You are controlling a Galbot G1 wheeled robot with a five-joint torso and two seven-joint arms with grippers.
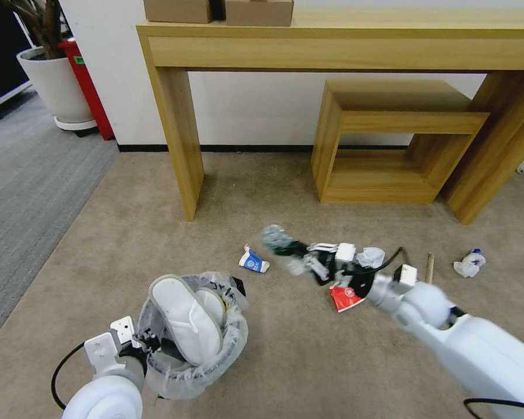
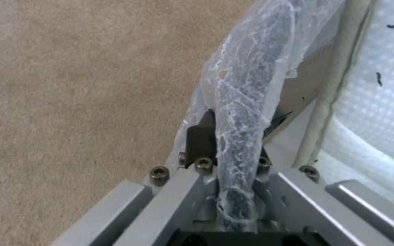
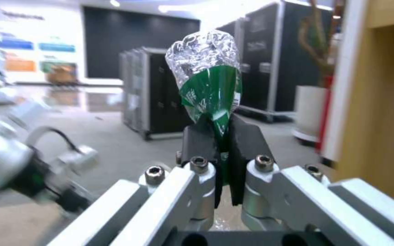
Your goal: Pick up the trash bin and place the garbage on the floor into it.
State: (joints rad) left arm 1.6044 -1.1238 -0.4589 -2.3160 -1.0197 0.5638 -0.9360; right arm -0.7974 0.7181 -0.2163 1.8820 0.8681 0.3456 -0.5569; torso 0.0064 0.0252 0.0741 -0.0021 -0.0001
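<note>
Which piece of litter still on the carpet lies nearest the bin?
The blue-white carton, just beyond the trash bin; the red paper cup, wooden stick and white wads lie farther right.

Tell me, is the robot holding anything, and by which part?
Left gripper pinches the trash bin by its bag-covered rim. Right gripper clamps a crumpled clear bottle by its green-labelled end.

On view: 1 trash bin [image 1: 192,343], 1 slipper [image 1: 186,317], 1 carton [image 1: 253,261], 1 red cup [image 1: 344,298], 2 white wads [image 1: 469,263], 2 boxes [image 1: 218,10].
</note>
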